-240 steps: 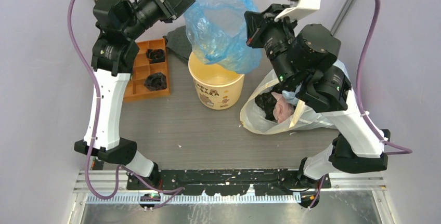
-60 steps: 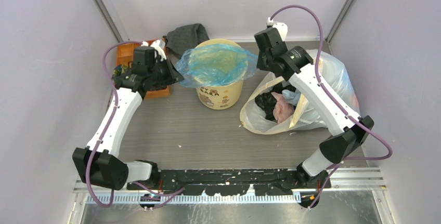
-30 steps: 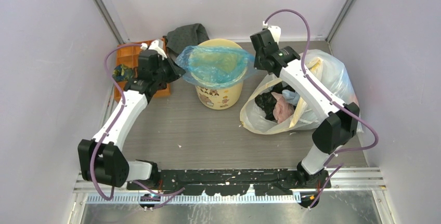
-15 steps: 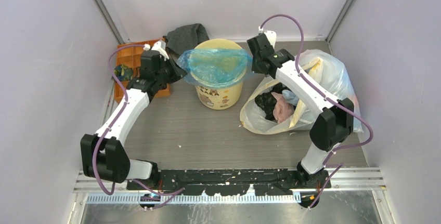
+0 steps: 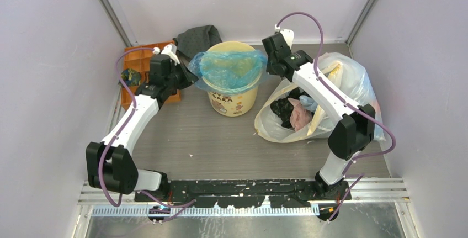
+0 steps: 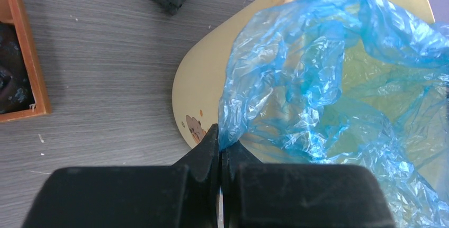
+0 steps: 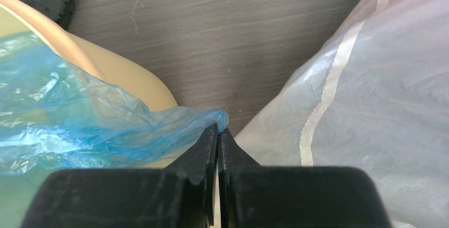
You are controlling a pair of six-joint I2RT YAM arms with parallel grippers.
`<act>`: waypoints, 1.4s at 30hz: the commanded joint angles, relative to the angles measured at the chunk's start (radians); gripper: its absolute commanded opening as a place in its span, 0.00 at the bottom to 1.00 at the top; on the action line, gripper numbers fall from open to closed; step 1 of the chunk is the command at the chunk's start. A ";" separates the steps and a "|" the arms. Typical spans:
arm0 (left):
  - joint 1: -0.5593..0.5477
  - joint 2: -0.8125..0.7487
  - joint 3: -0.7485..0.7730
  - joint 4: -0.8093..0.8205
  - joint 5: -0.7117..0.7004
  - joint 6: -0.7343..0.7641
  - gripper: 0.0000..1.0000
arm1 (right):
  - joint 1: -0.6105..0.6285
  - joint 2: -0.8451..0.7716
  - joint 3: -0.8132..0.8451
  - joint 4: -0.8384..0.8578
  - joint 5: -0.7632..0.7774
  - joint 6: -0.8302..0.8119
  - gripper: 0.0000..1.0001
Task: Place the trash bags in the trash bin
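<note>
**Trash bag [image 5: 230,69] spread over bucket [image 5: 234,104]**

The left gripper [image 6: 219,139] and right gripper [image 7: 217,133], each pinched tight on an opposite edge of the light-blue trash bag, hold it stretched across the mouth of the cream-yellow bucket. The step appears to be seating the bag. Next, both edges likely need drawing down past the rim before release.

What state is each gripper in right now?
Left gripper: closed, pinching an edge of the blue trash bag.
Right gripper: closed, pinching the bag's opposite edge.
</note>
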 commanded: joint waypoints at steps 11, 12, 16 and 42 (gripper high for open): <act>0.001 0.025 0.015 0.189 -0.039 0.060 0.01 | -0.007 0.058 0.142 0.060 0.057 -0.079 0.13; 0.001 0.030 0.020 0.191 -0.039 0.062 0.01 | -0.008 0.063 0.142 0.061 0.059 -0.087 0.15; 0.002 0.057 0.047 0.183 -0.039 0.075 0.01 | -0.010 0.077 0.132 0.075 0.054 -0.096 0.26; 0.001 0.123 0.144 0.164 -0.037 0.094 0.13 | 0.065 -0.088 0.236 0.010 -0.164 -0.307 0.76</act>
